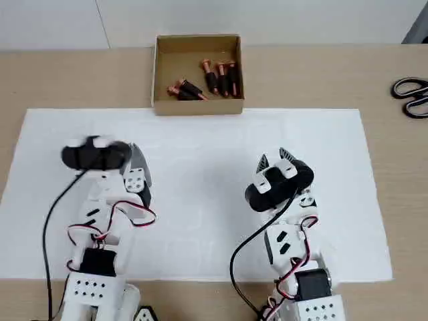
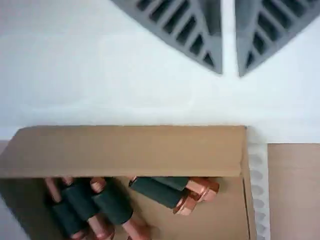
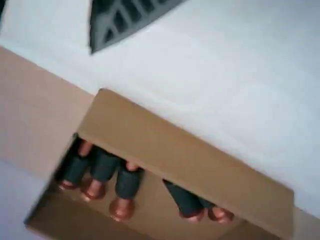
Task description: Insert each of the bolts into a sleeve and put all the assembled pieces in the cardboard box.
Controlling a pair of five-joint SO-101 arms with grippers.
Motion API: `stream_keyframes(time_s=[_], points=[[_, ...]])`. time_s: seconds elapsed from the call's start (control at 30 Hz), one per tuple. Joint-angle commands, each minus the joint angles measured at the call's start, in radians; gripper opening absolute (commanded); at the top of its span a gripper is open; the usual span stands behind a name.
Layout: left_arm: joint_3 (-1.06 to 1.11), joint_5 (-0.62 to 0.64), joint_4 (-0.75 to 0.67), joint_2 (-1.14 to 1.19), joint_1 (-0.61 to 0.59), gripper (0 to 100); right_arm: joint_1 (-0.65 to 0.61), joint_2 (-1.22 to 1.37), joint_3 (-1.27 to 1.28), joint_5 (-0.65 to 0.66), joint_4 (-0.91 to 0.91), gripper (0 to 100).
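Grippers point at the cardboard box [image 1: 197, 105] across open white paper [image 1: 200, 200], left gripper [image 2: 230, 71] nearly closed, right gripper [image 1: 275, 158] parted (both empty), while five sleeved bolts [image 1: 210, 79] lie inside the box.

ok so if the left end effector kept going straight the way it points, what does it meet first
Probably the near wall of the cardboard box. The left end effector aims at it across white paper; depth is unclear, so the paper could come first.
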Motion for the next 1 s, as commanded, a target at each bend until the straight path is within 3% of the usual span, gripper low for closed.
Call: stream_keyframes(time_s=[0.0,0.23,0.43,0.97], points=[[0.073,-0.092,-0.109,-0.009,0.003,1,-0.004,0.002,0.028,0.011,0.007,12.2],[0.185,-0.121,-0.193,-0.009,0.003,1,-0.004,0.007,0.029,0.014,0.234,12.2],[0.183,-0.121,-0.08,-0.009,0.006,1,0.002,0.005,0.023,0.015,0.498,12.3],[0.183,-0.121,-0.077,-0.009,0.002,1,-0.001,-0.054,0.026,0.015,0.544,12.3]])
